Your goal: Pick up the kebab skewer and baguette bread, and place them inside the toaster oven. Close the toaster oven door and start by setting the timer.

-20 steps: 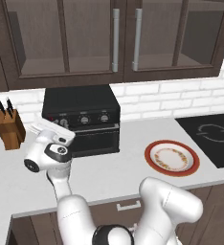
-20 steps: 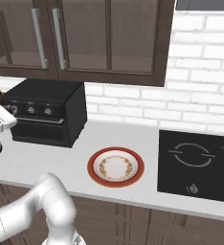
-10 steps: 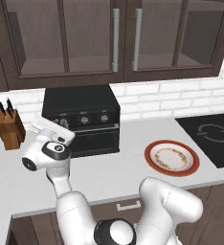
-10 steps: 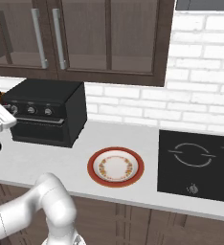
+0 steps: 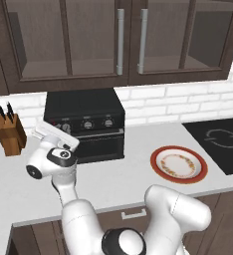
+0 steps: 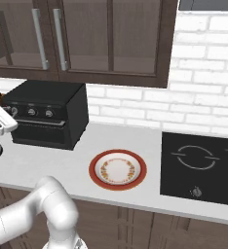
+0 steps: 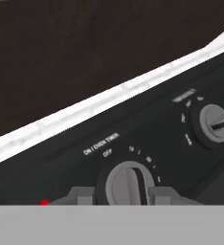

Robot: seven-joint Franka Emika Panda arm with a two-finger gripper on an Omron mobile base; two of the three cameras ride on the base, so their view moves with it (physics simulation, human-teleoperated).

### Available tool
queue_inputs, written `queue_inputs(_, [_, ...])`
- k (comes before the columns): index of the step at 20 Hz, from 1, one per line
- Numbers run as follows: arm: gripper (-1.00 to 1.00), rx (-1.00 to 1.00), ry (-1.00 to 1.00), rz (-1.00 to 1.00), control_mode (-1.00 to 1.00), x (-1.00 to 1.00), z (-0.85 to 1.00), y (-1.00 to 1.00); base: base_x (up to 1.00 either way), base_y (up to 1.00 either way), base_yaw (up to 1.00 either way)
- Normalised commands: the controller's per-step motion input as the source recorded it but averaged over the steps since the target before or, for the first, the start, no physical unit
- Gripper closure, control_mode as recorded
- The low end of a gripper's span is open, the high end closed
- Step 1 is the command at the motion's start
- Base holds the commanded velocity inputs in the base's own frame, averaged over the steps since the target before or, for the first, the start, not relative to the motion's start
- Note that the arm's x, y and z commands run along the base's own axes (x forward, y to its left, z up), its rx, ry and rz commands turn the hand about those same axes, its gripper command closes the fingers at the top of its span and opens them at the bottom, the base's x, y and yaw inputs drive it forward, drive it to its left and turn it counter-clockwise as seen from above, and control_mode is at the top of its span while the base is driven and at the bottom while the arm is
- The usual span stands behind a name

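The black toaster oven [image 5: 83, 104] [image 6: 47, 92] stands at the back of the counter. The toaster oven door [image 5: 96, 147] [image 6: 40, 131] is up and shut. My gripper [image 5: 58, 133] [image 6: 1, 119] is pressed against the left end of the oven's knob row. In the hand view, the gripper [image 7: 126, 196] has a grey fingertip [image 7: 80, 195] on either side of the timer knob [image 7: 128, 182], clasping it. A second knob [image 7: 212, 125] sits to its right. The kebab skewer and baguette bread are hidden.
A red-rimmed plate [image 5: 178, 164] [image 6: 117, 169] lies on the counter right of the oven. A knife block [image 5: 9, 134] stands to the oven's left. A black cooktop [image 5: 223, 142] [image 6: 203, 165] is set in at the far right. Wall cabinets hang above.
The hand has stayed at the knob row, shifting only very slightly. The oven and plate are where they were.
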Motion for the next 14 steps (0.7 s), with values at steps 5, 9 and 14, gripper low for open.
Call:
queue_inputs(5, [1.0, 0.37, -0.05, -0.13, -1.0, 0.0, 0.03, 0.0, 0.0, 0.0, 0.0])
queue_inputs(9, [1.0, 0.36, -0.06, -0.1, -1.0, 0.19, 0.0, -0.14, 0.0, 0.0, 0.0])
queue_inputs(14, [1.0, 0.36, -0.07, -0.08, -1.0, 0.25, 0.13, -0.2, 0.0, 0.0, 0.0])
